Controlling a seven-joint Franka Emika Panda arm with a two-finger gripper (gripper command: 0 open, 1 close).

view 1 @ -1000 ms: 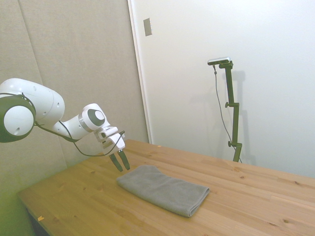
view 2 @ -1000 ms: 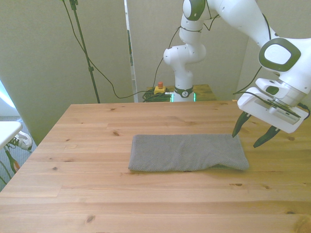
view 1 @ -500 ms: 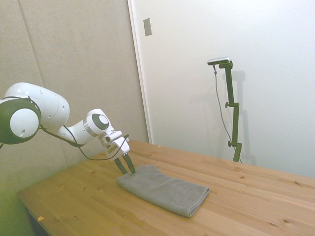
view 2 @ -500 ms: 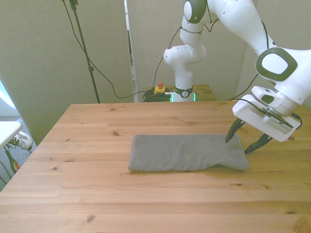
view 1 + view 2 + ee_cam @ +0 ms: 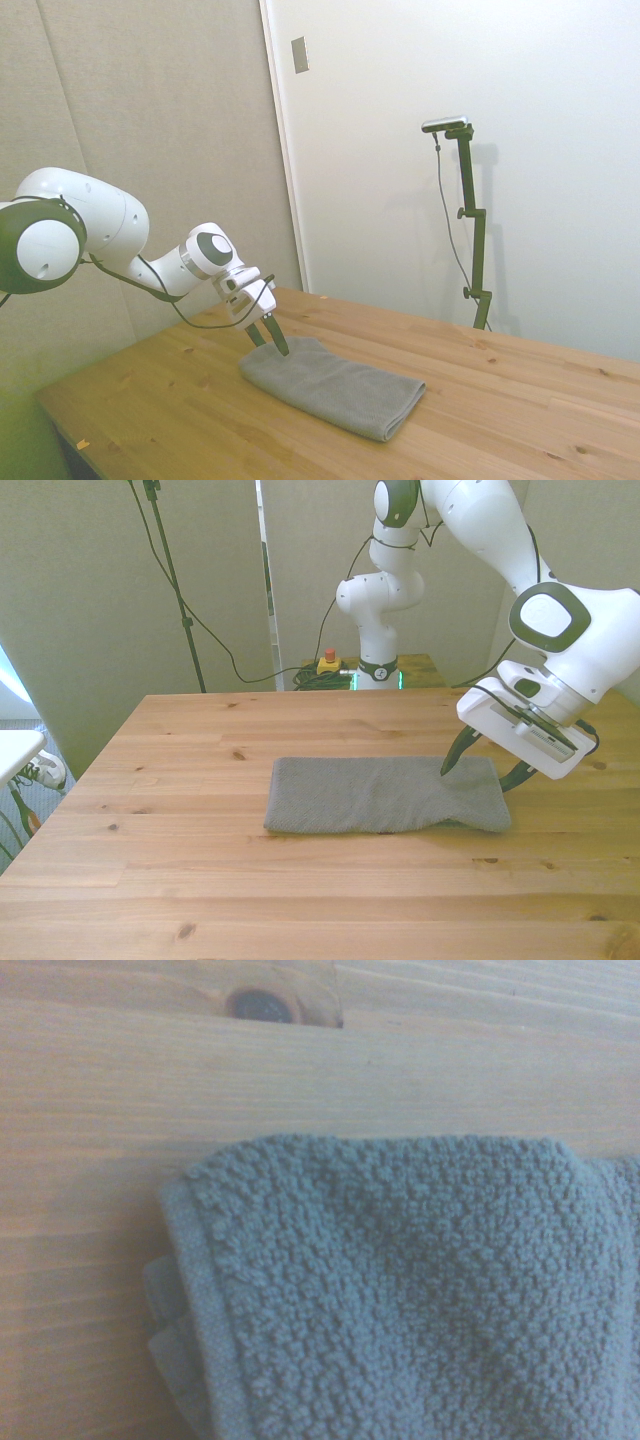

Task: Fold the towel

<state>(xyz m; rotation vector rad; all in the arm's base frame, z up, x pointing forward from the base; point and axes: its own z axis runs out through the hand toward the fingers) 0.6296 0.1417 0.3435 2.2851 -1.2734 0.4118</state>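
You have the wooden bench (image 5: pixel 200 880) filling the lower half of the front view, and the plain grey, thick cloth towel (image 5: pixel 380 795) lies flat on it near the frame's middle, already doubled into a long strip. The hand (image 5: pixel 482 770) sits at the towel's end on the front view's right, fingers spread apart over that edge, gripping nothing. The wrist view shows a layered towel corner (image 5: pixel 200 1290).

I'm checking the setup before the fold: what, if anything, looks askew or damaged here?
Nothing stands out. The grey towel lies flat on the table, already doubled into a strip, and the open tool sits at one end.
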